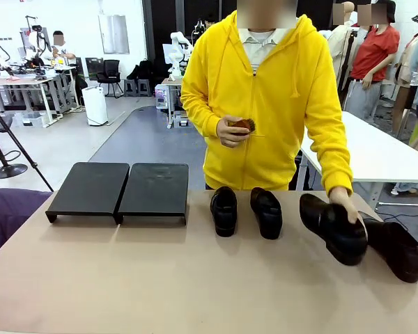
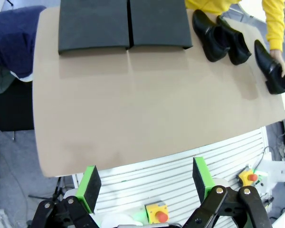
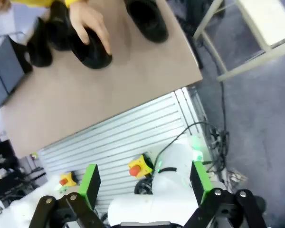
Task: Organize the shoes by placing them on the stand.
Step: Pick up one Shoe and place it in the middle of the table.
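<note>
Worktop (image 1: 195, 285), big and tan, under everything. Behind its far edge, person (image 1: 265, 83) in a yellow hoodie, standing, one arm reaching down to the robot's right.

Next in size, stand (image 1: 118, 189): black, two flat slanted panels side by side, edges touching. Sits on the far left part of the worktop, near the far edge.

Then four black, shiny shoes, three on the worktop and one held just above it, right of the stand, off it. First shoe (image 1: 223, 210) and second shoe (image 1: 266, 212) close side by side, just right of the stand, near the far edge. Third shoe (image 1: 334, 233) farther right, tipped at a slant. Fourth shoe (image 1: 398, 250) just beside the third, close to the right edge.

Left pincer (image 2: 145, 183): spread wide, green pads well apart, pinching nothing. Hangs high, back from the near edge, well apart from stand and shoes. Right pincer (image 3: 145, 183): also spread wide, pinching nothing, high off the right corner of the worktop.

One hand (image 1: 346, 202) of the person, holding the third shoe by its heel end, just above the worktop. Other hand (image 1: 228, 132) up at the chest, holding a small brown thing (image 1: 245, 124), too little to tell what.
</note>
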Motion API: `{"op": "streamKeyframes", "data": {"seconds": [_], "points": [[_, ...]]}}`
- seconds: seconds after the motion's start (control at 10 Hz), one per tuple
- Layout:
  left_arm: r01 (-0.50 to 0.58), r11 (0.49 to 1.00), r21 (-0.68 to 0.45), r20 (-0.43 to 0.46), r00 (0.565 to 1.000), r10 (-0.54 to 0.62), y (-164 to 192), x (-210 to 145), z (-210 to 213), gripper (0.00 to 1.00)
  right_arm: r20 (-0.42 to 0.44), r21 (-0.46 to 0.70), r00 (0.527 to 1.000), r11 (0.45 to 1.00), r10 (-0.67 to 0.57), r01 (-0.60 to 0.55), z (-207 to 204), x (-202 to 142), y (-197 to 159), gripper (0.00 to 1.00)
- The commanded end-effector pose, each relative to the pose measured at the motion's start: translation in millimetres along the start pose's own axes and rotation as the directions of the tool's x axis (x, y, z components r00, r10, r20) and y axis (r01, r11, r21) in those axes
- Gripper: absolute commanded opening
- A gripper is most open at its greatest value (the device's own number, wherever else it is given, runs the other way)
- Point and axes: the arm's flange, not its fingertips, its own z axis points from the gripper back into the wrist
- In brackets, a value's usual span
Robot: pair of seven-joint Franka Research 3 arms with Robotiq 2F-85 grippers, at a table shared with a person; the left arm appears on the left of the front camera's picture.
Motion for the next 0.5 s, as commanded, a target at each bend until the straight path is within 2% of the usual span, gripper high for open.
{"op": "streamKeyframes", "data": {"seconds": [0.0,0.4], "points": [[0.004,1.0,-0.01,0.012,1.0,-0.004,1,1,-1,1.0,0.037,0.029,0.999,0.999,0.029,-0.03,-5,-2,16,1.0],[0.004,1.0,-0.01,0.012,1.0,-0.004,1,1,-1,1.0,0.024,0.008,0.998,0.998,0.066,-0.066,-13,-1,30,1.0]]}}
